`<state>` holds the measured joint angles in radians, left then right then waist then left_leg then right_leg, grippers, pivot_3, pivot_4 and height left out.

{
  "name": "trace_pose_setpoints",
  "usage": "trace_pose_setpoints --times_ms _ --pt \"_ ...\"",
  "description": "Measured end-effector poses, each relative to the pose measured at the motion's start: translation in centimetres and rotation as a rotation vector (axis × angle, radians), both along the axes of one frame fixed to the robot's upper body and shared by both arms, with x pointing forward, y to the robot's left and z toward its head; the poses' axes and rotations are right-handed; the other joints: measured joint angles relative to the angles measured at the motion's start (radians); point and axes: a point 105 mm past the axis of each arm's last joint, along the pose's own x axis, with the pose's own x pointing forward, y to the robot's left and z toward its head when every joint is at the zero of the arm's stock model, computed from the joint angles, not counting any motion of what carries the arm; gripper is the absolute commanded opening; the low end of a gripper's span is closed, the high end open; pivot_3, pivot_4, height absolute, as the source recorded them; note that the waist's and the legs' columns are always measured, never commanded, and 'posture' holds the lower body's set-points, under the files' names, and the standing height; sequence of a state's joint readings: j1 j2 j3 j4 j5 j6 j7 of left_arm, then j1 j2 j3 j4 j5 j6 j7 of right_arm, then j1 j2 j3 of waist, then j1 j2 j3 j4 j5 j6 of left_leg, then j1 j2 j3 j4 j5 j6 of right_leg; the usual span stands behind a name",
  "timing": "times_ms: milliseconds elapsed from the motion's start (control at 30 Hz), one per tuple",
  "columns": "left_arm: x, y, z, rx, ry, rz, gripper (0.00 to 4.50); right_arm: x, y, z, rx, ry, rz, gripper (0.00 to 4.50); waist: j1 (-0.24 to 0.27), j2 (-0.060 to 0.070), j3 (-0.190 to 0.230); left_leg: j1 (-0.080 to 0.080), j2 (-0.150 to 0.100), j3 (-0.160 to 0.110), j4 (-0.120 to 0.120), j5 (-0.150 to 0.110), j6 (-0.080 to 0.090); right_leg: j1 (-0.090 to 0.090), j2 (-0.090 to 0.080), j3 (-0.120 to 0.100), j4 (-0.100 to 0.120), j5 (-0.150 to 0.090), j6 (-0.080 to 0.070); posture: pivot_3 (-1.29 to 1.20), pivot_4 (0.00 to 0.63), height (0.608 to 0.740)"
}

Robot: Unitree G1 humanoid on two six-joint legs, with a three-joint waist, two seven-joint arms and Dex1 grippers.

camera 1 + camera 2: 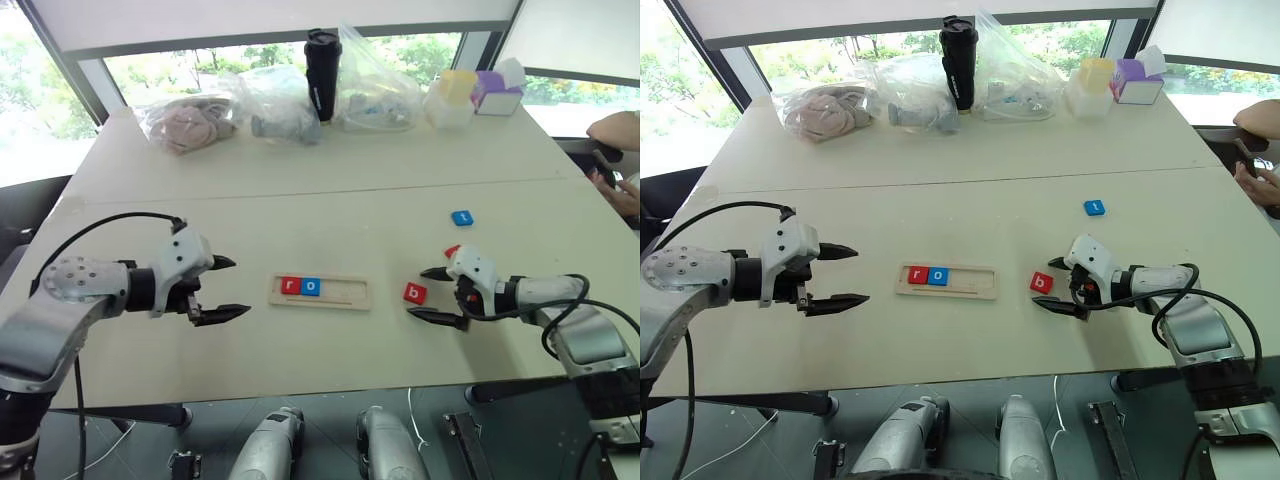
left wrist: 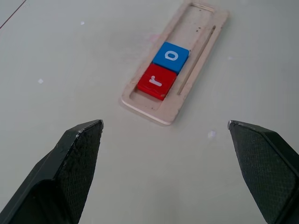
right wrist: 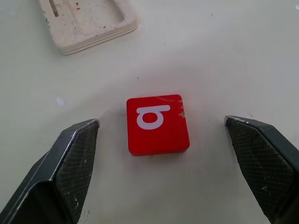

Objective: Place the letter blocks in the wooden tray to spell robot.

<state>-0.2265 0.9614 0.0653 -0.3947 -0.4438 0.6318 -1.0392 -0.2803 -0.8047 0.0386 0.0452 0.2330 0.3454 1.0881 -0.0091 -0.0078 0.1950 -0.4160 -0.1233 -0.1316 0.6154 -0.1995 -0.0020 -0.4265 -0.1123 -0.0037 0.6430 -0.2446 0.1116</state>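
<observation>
The wooden tray (image 1: 345, 293) lies at the table's middle. In its left end sit a red r block (image 1: 290, 285) and a blue o block (image 1: 311, 286), side by side. A red b block (image 3: 158, 124) lies flat on the table just right of the tray. My right gripper (image 1: 416, 292) is open, with one finger on each side of the b block and touching neither edge. A blue t block (image 1: 462, 217) lies farther back on the right. Another red block (image 1: 452, 250) peeks out behind the right gripper, its letter hidden. My left gripper (image 1: 240, 287) hangs open and empty left of the tray.
Along the table's far edge stand plastic bags (image 1: 275, 100), a black bottle (image 1: 322, 72) and small coloured boxes (image 1: 470, 95). A person's arm (image 1: 620, 130) shows at the right edge. A seam (image 1: 330, 192) crosses the tabletop.
</observation>
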Motion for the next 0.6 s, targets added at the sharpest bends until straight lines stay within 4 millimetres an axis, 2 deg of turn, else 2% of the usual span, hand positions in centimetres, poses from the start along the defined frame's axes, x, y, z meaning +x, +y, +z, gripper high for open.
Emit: trace_pose_setpoints --times_ms 100,267,433,533,600 --pt "0.1 0.0 0.1 -0.003 -0.003 0.003 4.5 0.0 -0.1 0.0 0.001 0.001 -0.005 3.68 0.0 0.0 0.0 0.0 0.0 0.0 0.0 0.0 0.0 0.0 0.0 0.0 0.0 0.0 0.0 0.0 0.15 0.74" --pt "0.5 0.3 0.3 -0.01 -0.01 0.013 4.5 -0.3 0.0 -0.2 0.001 0.001 0.003 1.2 0.0 0.0 0.0 0.0 0.0 0.0 0.0 0.0 0.0 0.0 0.0 0.0 0.0 0.0 0.0 0.0 0.15 0.74" --pt "0.6 0.3 0.2 -0.012 -0.006 0.016 4.5 -0.2 0.3 0.2 0.004 -0.011 0.006 1.16 -0.002 0.0 0.0 0.0 0.0 0.0 0.0 0.0 0.0 0.0 0.0 0.0 0.0 0.0 0.0 0.0 0.15 0.74" --pt "0.6 0.4 0.1 -0.013 -0.004 0.015 4.5 0.6 2.1 2.6 0.02 -0.075 0.059 1.16 -0.007 0.0 0.0 0.0 0.0 0.0 0.0 0.0 0.0 -0.001 0.0 0.0 0.001 0.0 0.0 0.0 0.15 0.74" --pt "0.6 0.4 0.1 -0.013 -0.004 0.015 4.5 1.0 4.3 4.4 0.042 -0.12 0.128 1.16 -0.007 0.0 0.0 0.001 0.001 0.0 0.0 0.0 0.0 -0.001 0.001 0.0 0.002 0.0 0.0 0.0 0.15 0.74"
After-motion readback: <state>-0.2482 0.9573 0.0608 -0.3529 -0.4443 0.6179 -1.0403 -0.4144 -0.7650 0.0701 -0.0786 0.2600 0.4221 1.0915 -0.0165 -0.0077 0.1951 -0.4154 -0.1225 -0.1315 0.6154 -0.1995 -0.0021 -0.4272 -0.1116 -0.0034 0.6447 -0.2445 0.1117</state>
